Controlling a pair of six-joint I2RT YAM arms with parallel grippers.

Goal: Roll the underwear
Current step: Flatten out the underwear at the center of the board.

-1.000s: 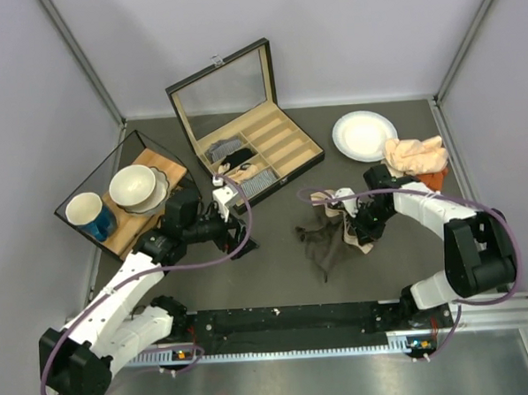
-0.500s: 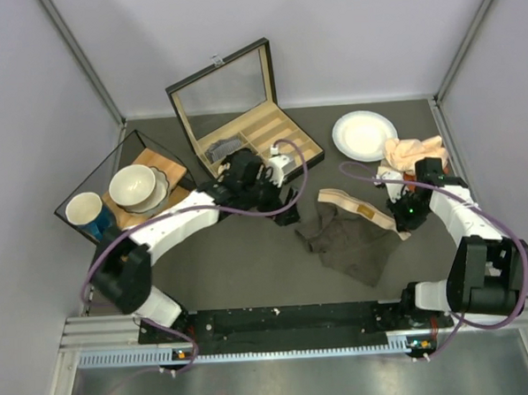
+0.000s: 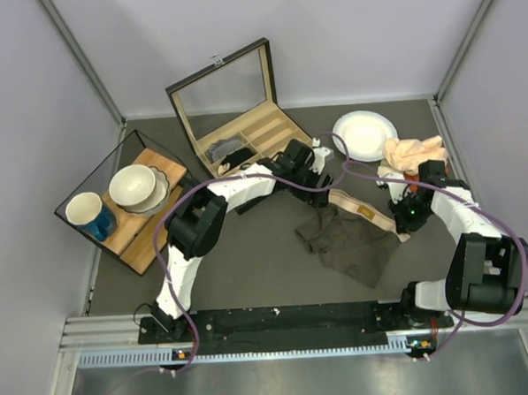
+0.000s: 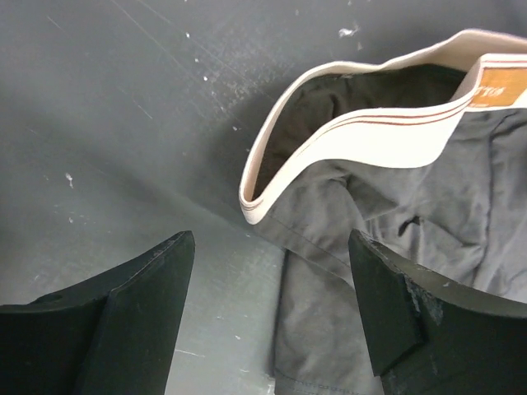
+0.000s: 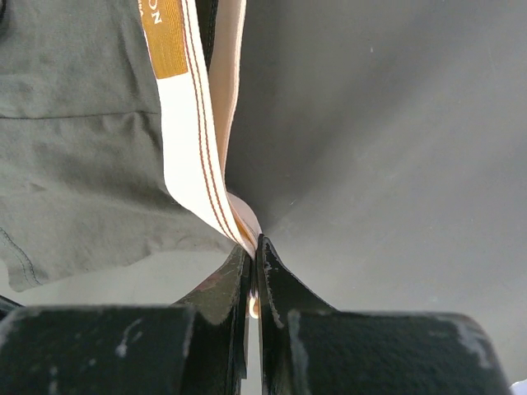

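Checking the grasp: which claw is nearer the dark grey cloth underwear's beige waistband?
Right. Right claw is shut on the waistband; left claw hangs open above its far end.

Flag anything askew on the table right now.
The underwear lies crooked and rumpled, not flat. Its waistband gapes open, standing up as a loop, with one end pinched in the shut right gripper. The left gripper hovers open by the other end, touching nothing.
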